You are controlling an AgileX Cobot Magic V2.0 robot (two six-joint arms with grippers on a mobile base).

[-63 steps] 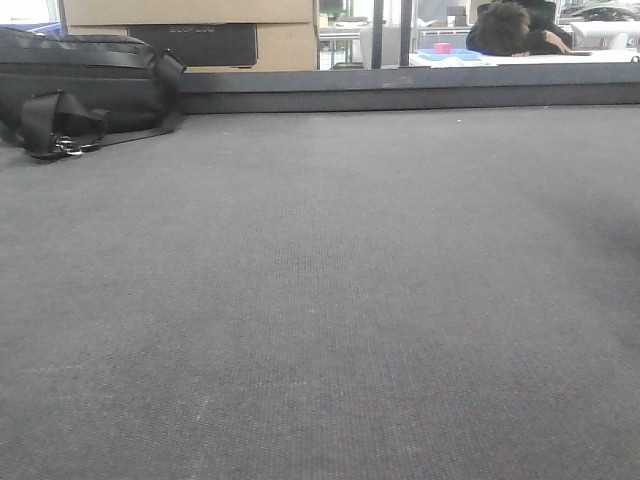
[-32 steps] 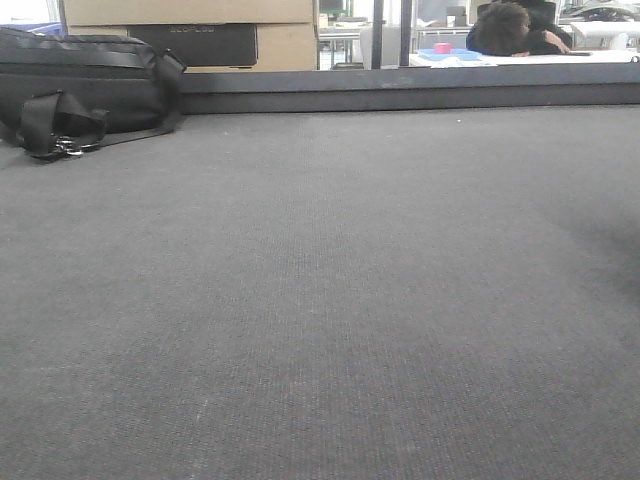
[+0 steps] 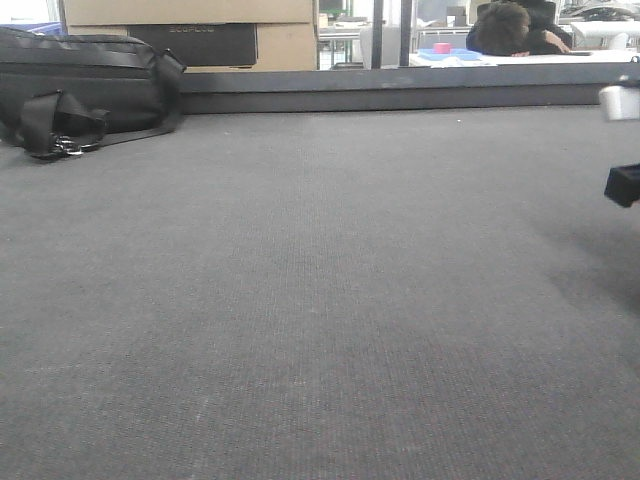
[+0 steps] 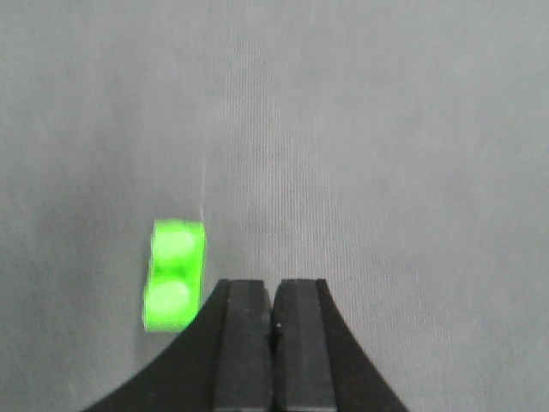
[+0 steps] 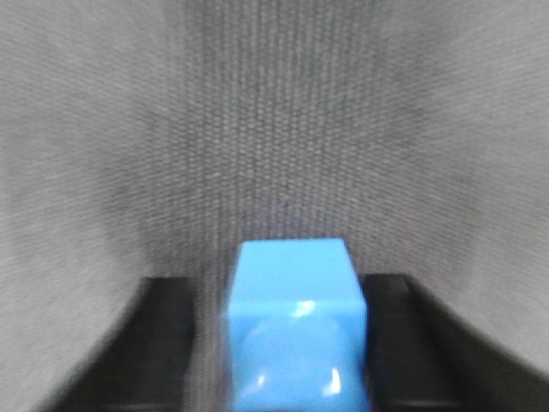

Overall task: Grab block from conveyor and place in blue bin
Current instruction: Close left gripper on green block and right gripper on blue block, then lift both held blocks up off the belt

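Note:
The conveyor [image 3: 320, 280] is a dark grey woven belt that fills every view. In the right wrist view a light blue block [image 5: 296, 335] sits between the jaws of my right gripper [image 5: 283, 287]. The jaws stand open, with a strip of belt showing between the left finger and the block. The picture is blurred. A dark part of the right gripper [image 3: 622, 185] shows at the right edge of the front view. My left gripper [image 4: 273, 287] is shut on nothing above the belt. A bright green two-stud block [image 4: 174, 275] lies just left of it. The blue bin is out of view.
A black bag [image 3: 85, 85] with a strap lies at the belt's far left corner. The belt's dark raised edge [image 3: 400, 95] runs along the back. Behind it are cardboard boxes [image 3: 190, 30] and a person [image 3: 515, 28] leaning on a table.
Part of the right arm has come into the front view at its right edge; one second ago nothing was there. The belt and bag look unchanged.

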